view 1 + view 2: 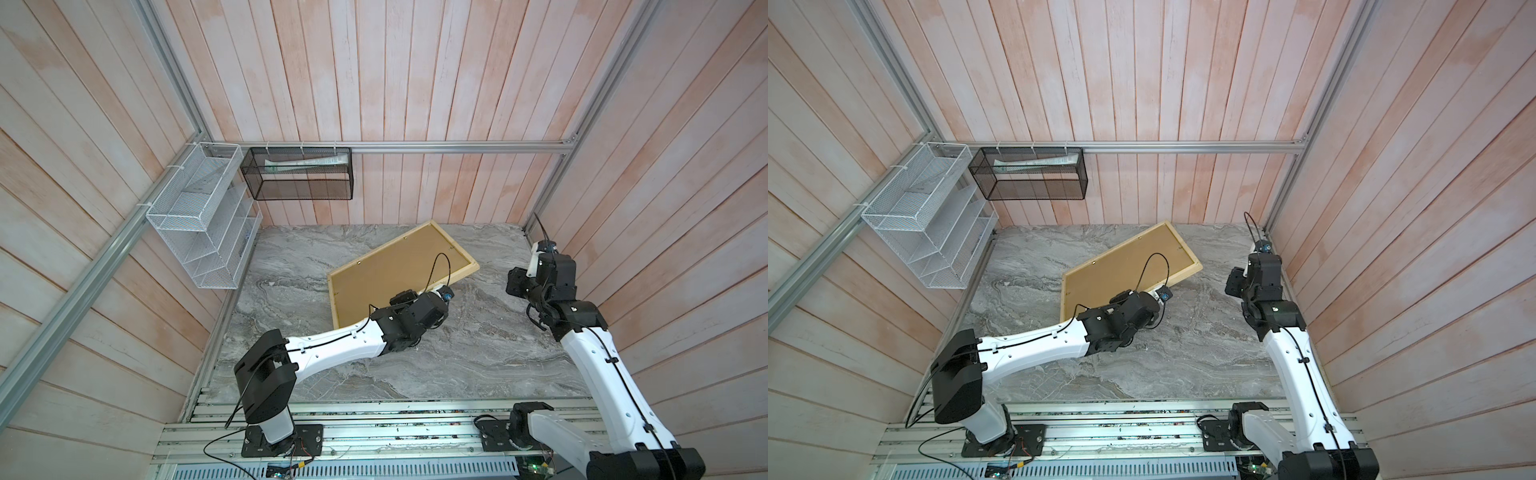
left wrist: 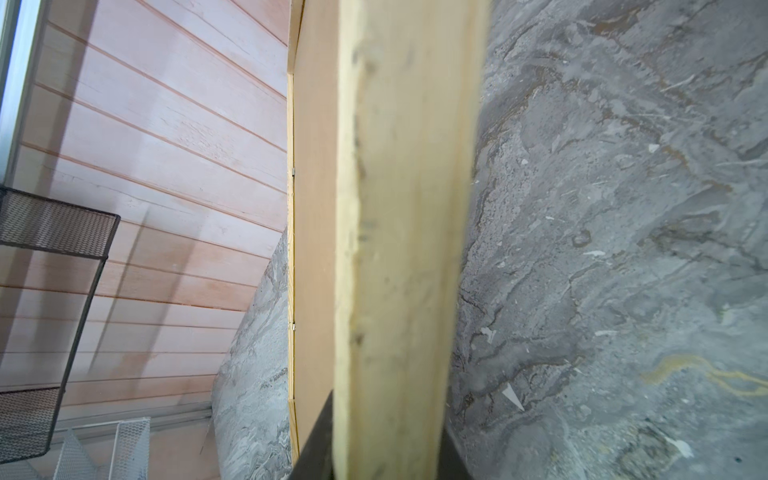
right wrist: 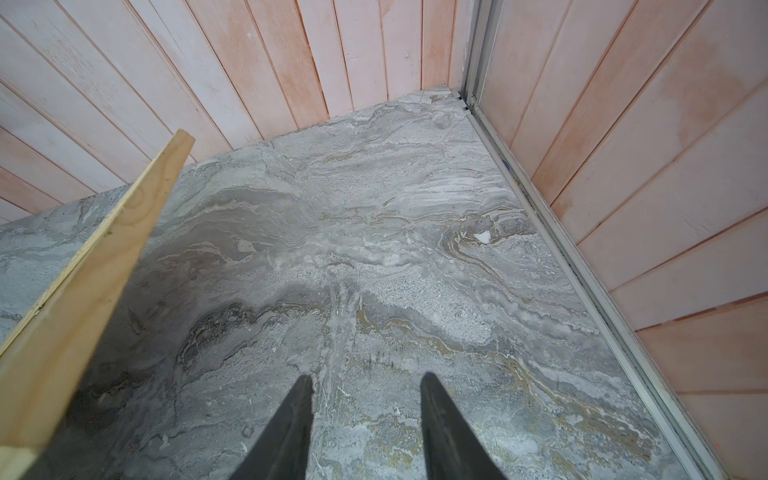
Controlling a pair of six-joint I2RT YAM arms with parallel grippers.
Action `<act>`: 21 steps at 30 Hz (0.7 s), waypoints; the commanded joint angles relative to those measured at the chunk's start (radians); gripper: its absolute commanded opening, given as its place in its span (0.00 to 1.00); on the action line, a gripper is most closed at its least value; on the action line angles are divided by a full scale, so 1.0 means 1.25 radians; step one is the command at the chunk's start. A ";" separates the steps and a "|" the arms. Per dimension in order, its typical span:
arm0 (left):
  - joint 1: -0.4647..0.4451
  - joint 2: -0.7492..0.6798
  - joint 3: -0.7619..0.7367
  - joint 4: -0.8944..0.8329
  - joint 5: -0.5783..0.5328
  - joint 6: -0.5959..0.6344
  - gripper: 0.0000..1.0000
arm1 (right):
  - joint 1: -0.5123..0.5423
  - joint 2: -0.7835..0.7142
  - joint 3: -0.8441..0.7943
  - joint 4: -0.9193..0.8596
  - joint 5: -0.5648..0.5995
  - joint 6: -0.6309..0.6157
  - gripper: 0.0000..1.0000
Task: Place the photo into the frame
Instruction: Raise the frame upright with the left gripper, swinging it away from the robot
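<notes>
Left jaws pinch the thin pale-wood picture frame [image 1: 456,247] by its near rail, tilting it off the grey marbled counter [image 1: 457,353], brown fibreboard backing [image 1: 390,278] up, probably to flip it; right jaws spread, empty. Photo unseen.

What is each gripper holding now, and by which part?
The left gripper clamps the frame by its long rail on the robot's side; the right gripper is open and holds nothing.
</notes>
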 commanded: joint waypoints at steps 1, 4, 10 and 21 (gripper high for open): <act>0.020 0.006 0.084 -0.063 0.102 -0.182 0.04 | -0.004 0.005 -0.008 0.011 -0.015 0.011 0.44; 0.032 0.009 0.132 -0.115 0.138 -0.204 0.04 | -0.006 0.007 -0.008 0.012 -0.017 0.010 0.44; 0.053 0.000 0.210 -0.183 0.187 -0.243 0.03 | -0.007 0.011 -0.011 0.016 -0.024 0.011 0.44; 0.140 -0.051 0.314 -0.224 0.344 -0.305 0.02 | -0.007 0.014 -0.021 0.025 -0.050 0.020 0.44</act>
